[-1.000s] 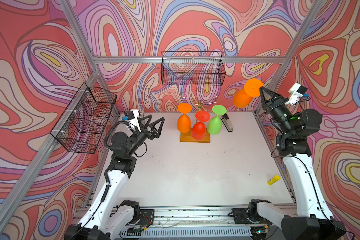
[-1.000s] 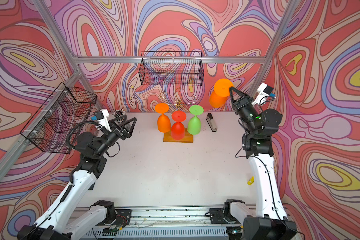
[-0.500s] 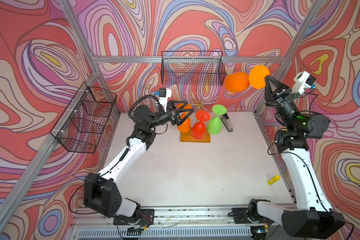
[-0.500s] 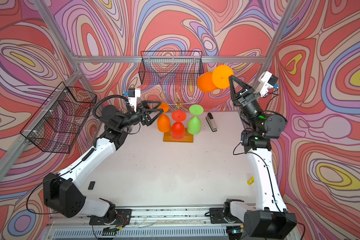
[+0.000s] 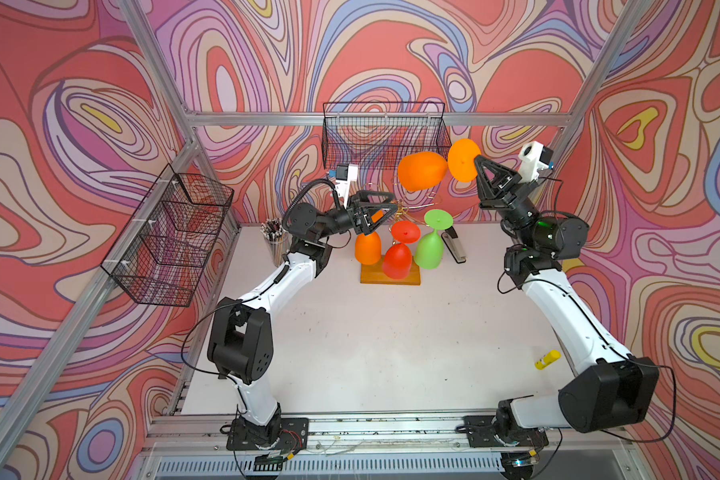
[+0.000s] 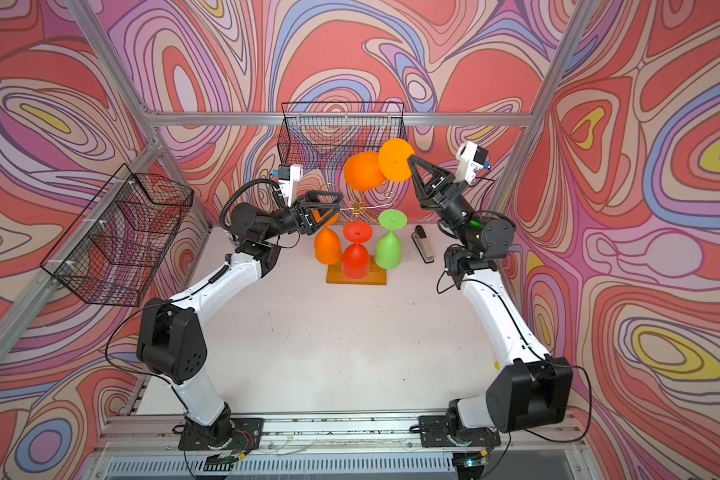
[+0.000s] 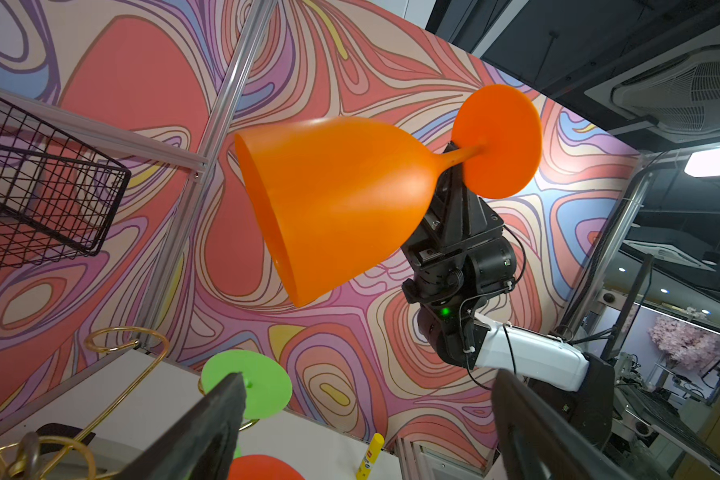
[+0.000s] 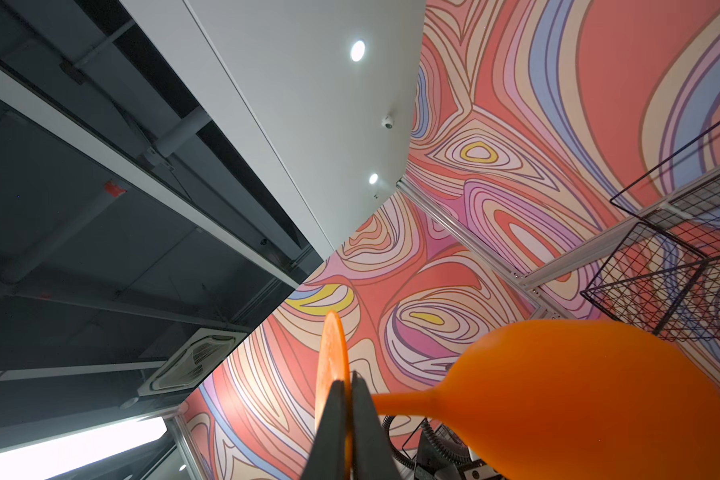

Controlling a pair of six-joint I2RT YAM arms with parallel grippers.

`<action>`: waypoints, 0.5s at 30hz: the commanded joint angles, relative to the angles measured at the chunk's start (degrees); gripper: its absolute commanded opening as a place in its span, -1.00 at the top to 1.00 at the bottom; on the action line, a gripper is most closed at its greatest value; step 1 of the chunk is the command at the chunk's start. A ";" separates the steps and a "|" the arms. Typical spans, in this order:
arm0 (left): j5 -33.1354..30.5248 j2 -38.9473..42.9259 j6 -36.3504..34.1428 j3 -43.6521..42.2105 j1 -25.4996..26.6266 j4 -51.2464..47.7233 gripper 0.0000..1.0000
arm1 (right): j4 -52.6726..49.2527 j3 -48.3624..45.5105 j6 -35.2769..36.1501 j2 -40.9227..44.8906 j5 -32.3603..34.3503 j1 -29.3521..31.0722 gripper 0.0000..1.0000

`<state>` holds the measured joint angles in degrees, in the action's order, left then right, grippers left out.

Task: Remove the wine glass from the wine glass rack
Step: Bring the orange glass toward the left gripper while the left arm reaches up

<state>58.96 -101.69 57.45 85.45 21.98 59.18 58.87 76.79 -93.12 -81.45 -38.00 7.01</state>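
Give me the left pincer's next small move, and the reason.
Probably ease the left pincer toward the lifted orange glass to take it over: its jaws stand open above the rack, gripping nothing, while the right pincer holds the lifted orange glass clear.

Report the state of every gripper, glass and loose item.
right gripper, jaws shut on held orange glass
held orange glass, off the wine glass rack, tipped sideways
left gripper, jaws open facing held orange glass
hanging orange glass, upside down on rack
red glass, upside down on rack
green glass, upside down on rack
stapler, closed, flat
glue stick, on its side
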 commanded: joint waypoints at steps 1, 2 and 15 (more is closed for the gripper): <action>2.01 -0.72 0.03 2.70 -0.09 4.65 -0.77 | 5.78 1.69 -1.51 -0.03 -0.32 1.04 1.00; 2.11 -1.05 0.10 2.94 -0.10 4.92 -0.76 | 5.97 1.61 -1.59 -0.23 -0.35 1.23 1.00; 1.69 -2.11 -5.33 4.20 -0.09 1.88 -0.70 | 10.21 0.61 -4.88 -3.03 -0.50 2.48 1.00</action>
<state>59.83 -103.46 53.69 87.88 21.98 59.00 66.28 76.93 -97.17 -84.29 -38.13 8.88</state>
